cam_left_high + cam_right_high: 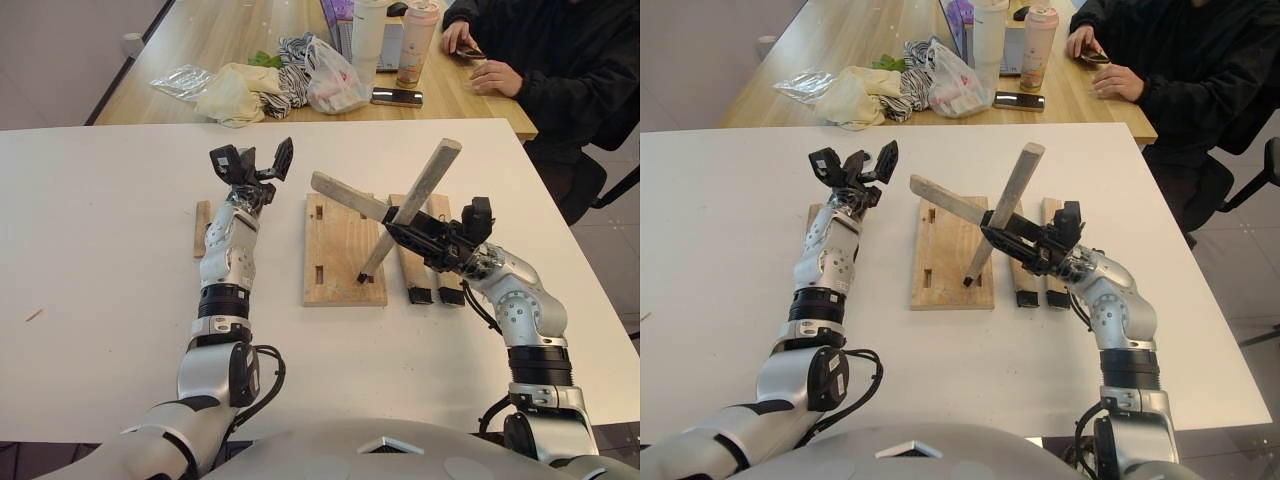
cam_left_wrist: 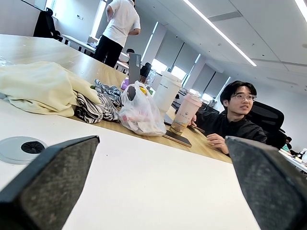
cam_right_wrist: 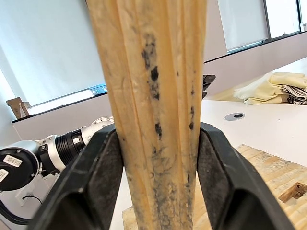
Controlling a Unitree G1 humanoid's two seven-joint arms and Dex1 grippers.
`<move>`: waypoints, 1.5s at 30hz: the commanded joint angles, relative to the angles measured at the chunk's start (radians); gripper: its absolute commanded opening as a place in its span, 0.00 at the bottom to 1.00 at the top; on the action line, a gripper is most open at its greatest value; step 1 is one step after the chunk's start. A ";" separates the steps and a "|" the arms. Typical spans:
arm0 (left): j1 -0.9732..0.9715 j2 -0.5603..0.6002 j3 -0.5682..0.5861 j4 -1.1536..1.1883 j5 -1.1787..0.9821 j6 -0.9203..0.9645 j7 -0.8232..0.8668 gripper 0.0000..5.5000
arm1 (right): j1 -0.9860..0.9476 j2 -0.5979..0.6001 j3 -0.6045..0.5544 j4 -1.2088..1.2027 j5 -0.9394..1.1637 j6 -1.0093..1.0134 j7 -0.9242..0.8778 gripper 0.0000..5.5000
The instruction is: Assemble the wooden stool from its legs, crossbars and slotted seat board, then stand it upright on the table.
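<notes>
Stool parts on a white table [image 1: 100,300], seen from the head camera. The slotted seat board [image 1: 335,262] lies flat at the centre of the table, between the two arms, with its rectangular slots facing up. The right gripper [image 1: 402,228] is clamped on a stool leg [image 1: 432,172]; the right wrist view shows its black fingers [image 3: 96,177] pressed against both sides of the wood. The leg stands tilted, its upper end leaning away from the robot and to the right. Its dark-tipped lower end meets the seat board near the front right slot; whether it sits inside the slot cannot be told. A crossbar [image 1: 340,192] meets the held leg just above the gripper and slopes up to the left, raised off the board. Two further legs [image 1: 420,283] lie flat side by side just right of the seat board, partly hidden under the right gripper, their dark tips toward the robot. The left gripper [image 1: 256,162] is held above the table left of the seat board, its fingers [image 2: 48,187] spread wide and grasping nothing. A short wooden piece [image 1: 202,228] lies flat on the table beside the left forearm. On the wooden desk [image 1: 180,40] beyond lie a plastic bag [image 1: 330,80] and folded cloth [image 1: 232,95].
</notes>
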 commanded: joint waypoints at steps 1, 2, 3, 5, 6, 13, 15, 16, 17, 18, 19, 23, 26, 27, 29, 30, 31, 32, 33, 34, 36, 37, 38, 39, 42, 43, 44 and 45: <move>-0.005 0.001 -0.003 0.006 0.000 0.005 0.002 0.88 | -0.012 -0.035 -0.002 0.018 -0.014 -0.021 0.014 0.37; -0.006 0.001 -0.002 0.007 0.000 0.004 0.003 0.88 | -0.013 -0.038 -0.001 0.023 -0.014 -0.024 0.016 0.37; -0.006 0.000 -0.002 0.007 0.000 0.004 0.005 0.88 | -0.013 -0.042 0.001 0.027 -0.013 -0.027 0.018 0.37; -0.008 0.000 0.000 0.010 0.000 0.002 0.006 0.88 | -0.017 -0.046 0.004 0.037 -0.014 -0.032 0.021 0.37; -0.008 0.000 0.000 0.011 0.000 0.002 0.006 0.88 | -0.019 -0.047 0.005 0.041 -0.014 -0.034 0.022 0.37; -0.012 0.000 0.000 0.019 0.004 -0.002 0.006 0.88 | -0.022 -0.051 0.014 0.046 -0.020 -0.039 0.029 0.37; -0.013 -0.001 -0.002 0.019 0.005 -0.002 0.007 0.88 | -0.024 -0.053 0.017 0.048 -0.022 -0.041 0.031 0.37; -0.013 -0.001 -0.003 0.018 0.006 -0.002 0.007 0.88 | -0.027 -0.053 0.018 0.050 -0.021 -0.041 0.032 0.37; -0.013 -0.001 -0.003 0.019 0.007 -0.003 0.007 0.88 | -0.026 -0.052 0.019 0.050 -0.022 -0.042 0.032 0.37; -0.013 -0.001 -0.003 0.020 0.007 -0.003 0.007 0.88 | -0.026 -0.050 0.020 0.052 -0.025 -0.044 0.033 0.37; -0.014 0.000 -0.003 0.022 0.007 -0.004 0.007 0.88 | -0.027 -0.051 0.025 0.060 -0.036 -0.055 0.037 0.37; -0.015 -0.002 -0.003 0.024 0.007 -0.005 0.008 0.88 | -0.032 -0.068 0.041 0.088 -0.071 -0.085 0.062 0.37; -0.014 -0.004 -0.002 0.024 0.006 -0.009 0.011 0.88 | -0.061 -0.092 0.043 0.098 -0.069 -0.076 0.084 0.37; -0.012 -0.008 -0.001 0.021 0.005 -0.012 0.014 0.88 | -0.078 -0.105 0.045 0.104 -0.068 -0.072 0.095 0.37; -0.008 -0.012 0.002 0.022 0.003 -0.018 0.018 0.88 | -0.116 -0.133 0.058 0.119 -0.079 -0.073 0.124 0.37; -0.006 -0.015 0.003 0.020 0.004 -0.021 0.021 0.88 | -0.133 -0.143 0.063 0.130 -0.087 -0.075 0.139 0.37; -0.004 -0.019 0.003 0.019 0.004 -0.025 0.023 0.88 | -0.151 -0.152 0.069 0.145 -0.095 -0.078 0.153 0.37; -0.003 -0.022 0.004 0.018 0.003 -0.029 0.025 0.88 | -0.167 -0.160 0.074 0.161 -0.104 -0.081 0.168 0.37; -0.003 -0.025 0.005 0.019 0.001 -0.033 0.028 0.88 | -0.181 -0.166 0.079 0.175 -0.110 -0.081 0.180 0.37; -0.003 -0.028 0.007 0.020 0.000 -0.037 0.030 0.88 | -0.196 -0.176 0.090 0.190 -0.118 -0.084 0.195 0.37; 0.001 -0.035 0.011 0.019 -0.002 -0.044 0.036 0.88 | -0.220 -0.195 0.107 0.219 -0.141 -0.092 0.230 0.37; 0.005 -0.037 0.014 0.019 -0.003 -0.047 0.037 0.88 | -0.235 -0.203 0.116 0.233 -0.154 -0.095 0.247 0.37; 0.011 -0.039 0.015 0.017 -0.003 -0.050 0.040 0.88 | -0.245 -0.210 0.123 0.242 -0.165 -0.098 0.264 0.37; 0.017 -0.042 0.016 0.014 -0.003 -0.052 0.042 0.88 | -0.254 -0.219 0.131 0.250 -0.171 -0.101 0.279 0.37; 0.035 -0.046 0.019 0.004 -0.007 -0.054 0.050 0.88 | -0.290 -0.245 0.161 0.272 -0.200 -0.107 0.332 0.37; 0.039 -0.048 0.021 0.002 -0.008 -0.055 0.053 0.88 | -0.301 -0.251 0.171 0.283 -0.213 -0.118 0.346 0.37; 0.042 -0.049 0.022 -0.001 -0.009 -0.057 0.055 0.88 | -0.309 -0.257 0.181 0.292 -0.223 -0.130 0.357 0.37; 0.046 -0.052 0.021 -0.005 -0.009 -0.057 0.057 0.88 | -0.312 -0.263 0.190 0.297 -0.232 -0.141 0.369 0.37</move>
